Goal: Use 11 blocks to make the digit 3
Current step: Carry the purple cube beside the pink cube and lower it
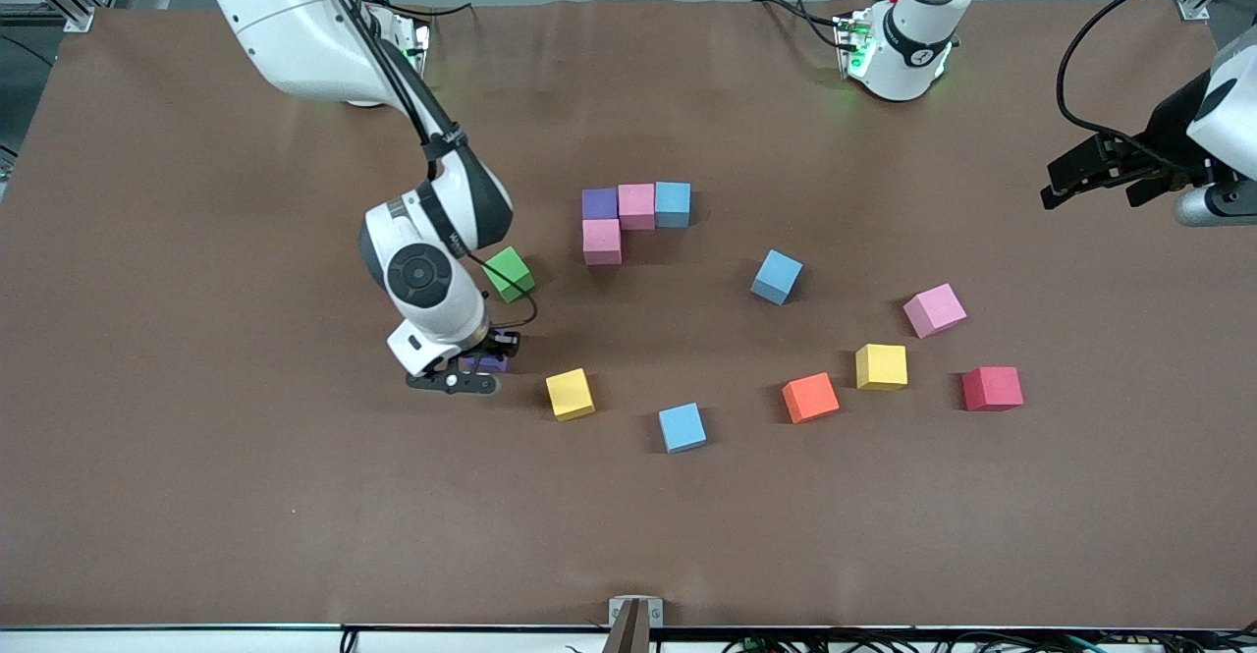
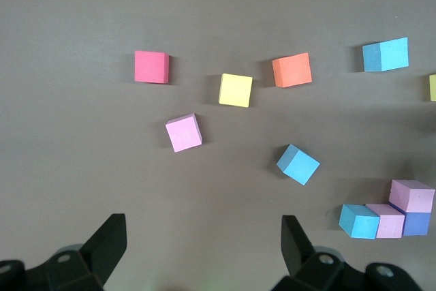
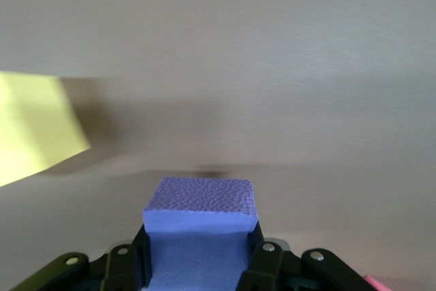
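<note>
**Q:** Where are the blocks, and which way does the started figure run?

**A:** Near the middle of the brown tabletop (image 1: 196, 486), four cubes touch in an L. A purple block (image 1: 599, 203), a pink block (image 1: 636, 205) and a light blue block (image 1: 673, 203) form a bar whose long axis runs parallel to the tabletop's edge nearest the front camera. A second pink block (image 1: 602, 242) sits against the purple one, on the side toward that edge.

**Q:** And the loose ones?

**A:** A green block (image 1: 511, 273) lies tilted beside the right arm. Toward the front edge lie a yellow block (image 1: 571, 394), a light blue block (image 1: 682, 427), an orange block (image 1: 810, 398) and another yellow block (image 1: 881, 366). Another light blue block (image 1: 777, 276) and a pink block (image 1: 934, 310) lie turned at an angle (neither squared to the bar). A red cube (image 1: 992, 388) lies toward the left arm's end.

**Q:** The end effectors?

**A:** The right end effector (image 1: 478, 366) is clamped on a second purple block (image 3: 199, 226), low over the tabletop beside the first yellow block. The left end effector (image 1: 1098, 182) waits with fingers spread wide, holding nothing, above the tabletop's left-arm end.
</note>
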`<action>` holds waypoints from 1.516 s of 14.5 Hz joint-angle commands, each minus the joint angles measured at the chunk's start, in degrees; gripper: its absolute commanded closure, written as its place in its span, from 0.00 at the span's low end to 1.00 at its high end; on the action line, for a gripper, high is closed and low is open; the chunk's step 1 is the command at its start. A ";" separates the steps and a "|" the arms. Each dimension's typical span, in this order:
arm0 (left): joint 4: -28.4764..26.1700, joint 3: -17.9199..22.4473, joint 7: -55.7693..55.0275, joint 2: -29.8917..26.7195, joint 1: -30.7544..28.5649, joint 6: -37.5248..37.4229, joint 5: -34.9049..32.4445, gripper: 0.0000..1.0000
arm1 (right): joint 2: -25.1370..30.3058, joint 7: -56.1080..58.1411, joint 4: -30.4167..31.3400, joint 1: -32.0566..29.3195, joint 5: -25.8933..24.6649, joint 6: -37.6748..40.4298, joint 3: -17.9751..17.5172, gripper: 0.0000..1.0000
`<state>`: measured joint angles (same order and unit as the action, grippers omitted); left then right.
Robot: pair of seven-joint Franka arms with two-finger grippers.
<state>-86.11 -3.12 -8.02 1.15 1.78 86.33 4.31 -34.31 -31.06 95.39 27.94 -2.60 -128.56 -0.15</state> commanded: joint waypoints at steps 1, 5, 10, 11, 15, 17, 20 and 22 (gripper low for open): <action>-0.11 -0.04 0.20 -0.36 -0.20 -0.11 0.53 0.00 | 0.92 1.88 -2.22 4.04 0.66 1.47 0.24 1.00; -0.02 -0.04 0.20 -0.36 -0.20 -0.03 0.53 0.00 | -0.31 0.56 -4.69 10.28 0.75 1.03 0.32 1.00; -0.11 -0.04 0.03 -0.36 -0.29 -0.11 0.70 0.00 | -2.42 -0.49 -3.63 13.36 0.66 -0.28 0.32 1.00; -0.11 -0.04 0.03 -0.27 -0.29 -0.11 0.70 0.00 | -2.60 -0.58 -2.85 13.63 0.75 -1.94 0.32 1.00; -0.11 -0.04 0.11 -0.27 -0.20 -0.02 0.61 0.00 | -2.60 -1.72 1.81 13.72 0.93 -7.49 0.24 1.00; -0.11 -0.04 0.11 -0.27 -0.29 0.06 0.61 0.00 | -2.34 -3.39 4.71 15.39 4.71 -8.99 0.32 1.00; -0.11 -0.04 0.11 -0.27 -0.29 0.06 0.61 0.00 | -2.34 -4.62 5.85 16.18 4.80 -10.56 0.32 1.00; -0.11 -0.04 0.11 -0.27 -0.29 0.06 0.61 0.00 | -2.25 -5.59 7.44 16.53 4.80 -12.94 0.32 1.00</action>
<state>-86.12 -3.12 -8.02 1.15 1.74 86.33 4.31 -37.38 -34.86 98.93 43.36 1.16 -138.39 0.09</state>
